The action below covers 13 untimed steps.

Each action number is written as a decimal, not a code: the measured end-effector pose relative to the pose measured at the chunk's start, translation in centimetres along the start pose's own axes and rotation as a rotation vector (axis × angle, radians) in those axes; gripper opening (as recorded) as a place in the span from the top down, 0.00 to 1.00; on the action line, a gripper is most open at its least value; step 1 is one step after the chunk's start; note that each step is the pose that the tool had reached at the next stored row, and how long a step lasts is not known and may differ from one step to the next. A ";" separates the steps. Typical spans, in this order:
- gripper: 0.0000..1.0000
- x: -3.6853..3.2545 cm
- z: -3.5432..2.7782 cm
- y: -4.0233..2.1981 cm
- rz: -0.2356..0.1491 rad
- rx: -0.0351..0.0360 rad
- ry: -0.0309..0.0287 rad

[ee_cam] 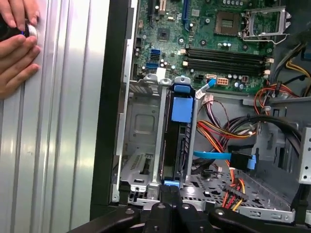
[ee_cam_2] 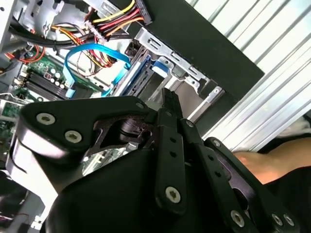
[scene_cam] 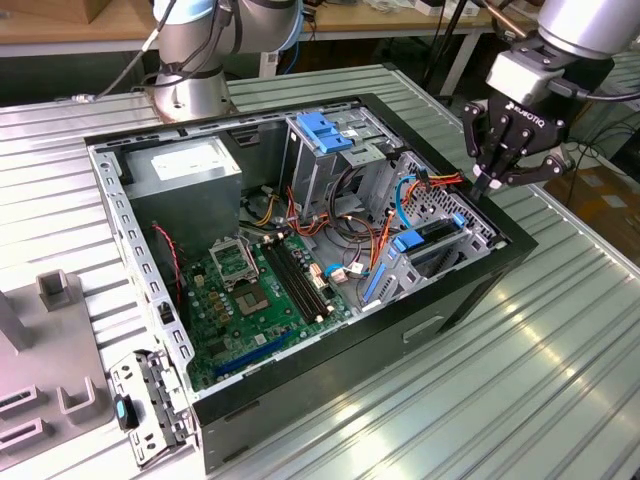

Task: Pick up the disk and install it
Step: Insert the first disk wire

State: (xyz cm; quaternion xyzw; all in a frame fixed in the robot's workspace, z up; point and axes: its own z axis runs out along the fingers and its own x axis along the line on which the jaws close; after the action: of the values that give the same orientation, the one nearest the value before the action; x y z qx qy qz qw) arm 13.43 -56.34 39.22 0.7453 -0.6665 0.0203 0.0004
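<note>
The gripper point(scene_cam: 487, 183) hovers just above the drive cage point(ee_cam: 138, 126) at the computer case's point(scene_cam: 420, 330) rim, its jaws clenched on nothing. Below, the disk point(ee_cam: 181, 109) stands on edge in 1 cage slot, its blue rail showing. Beyond lies the motherboard point(ee_cam: 218, 43), and a person's hand point(ee_cam: 17, 48) rests on the tabletop point(scene_cam: 560, 350).

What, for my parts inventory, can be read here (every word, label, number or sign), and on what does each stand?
gripper: white maker's logo on its black body; not quoted.
power supply box: white sticker, print too small to read.
motherboard: white markings, too small to read.
disk: sits edge-on in its bay; no label face shows.
</note>
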 end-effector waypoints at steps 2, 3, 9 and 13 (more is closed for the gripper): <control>0.89 -0.36 -0.01 -0.31 -0.003 0.0002 0.0001; 0.89 -0.54 -0.01 -0.43 -0.005 0.0002 -0.0001; 0.89 -1.80 0.02 -1.55 -0.015 0.0005 -0.0003; 0.89 -2.36 0.07 -2.12 -0.023 0.0007 -0.0005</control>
State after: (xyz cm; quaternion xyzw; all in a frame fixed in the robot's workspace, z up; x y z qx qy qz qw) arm 15.28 -53.77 39.14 0.7528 -0.6580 0.0204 0.0002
